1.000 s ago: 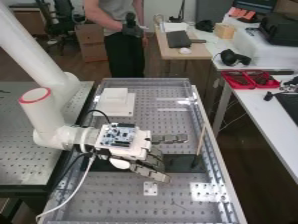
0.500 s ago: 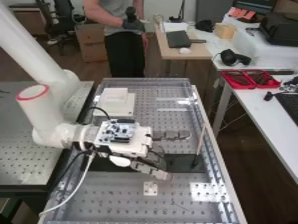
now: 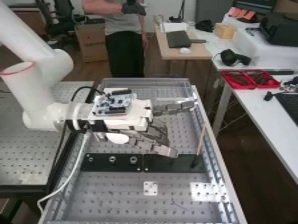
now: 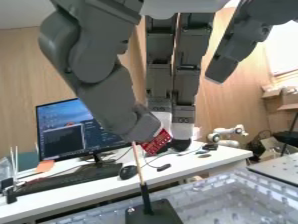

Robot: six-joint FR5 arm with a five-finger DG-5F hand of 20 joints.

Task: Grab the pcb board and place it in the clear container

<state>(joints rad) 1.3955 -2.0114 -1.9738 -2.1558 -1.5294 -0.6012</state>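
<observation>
Hand: rising almost straight up from the surface
Grip: thumb and fingertips holding nothing
Red tray: sitting on the desk behind the thumb tip
Rod: leaning just beyond the fingertips
Black strip: lying near the hand
Red trays: resting side by side

Red tray, filled, lying on the desk, not in hand's fingertips.

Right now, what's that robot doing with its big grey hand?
The white robot arm is holding its dark grey hand above the bench, beside a thin upright stick. Nothing seems to be pinched between its thumb and fingers. The hand is up in the air and empty.
</observation>
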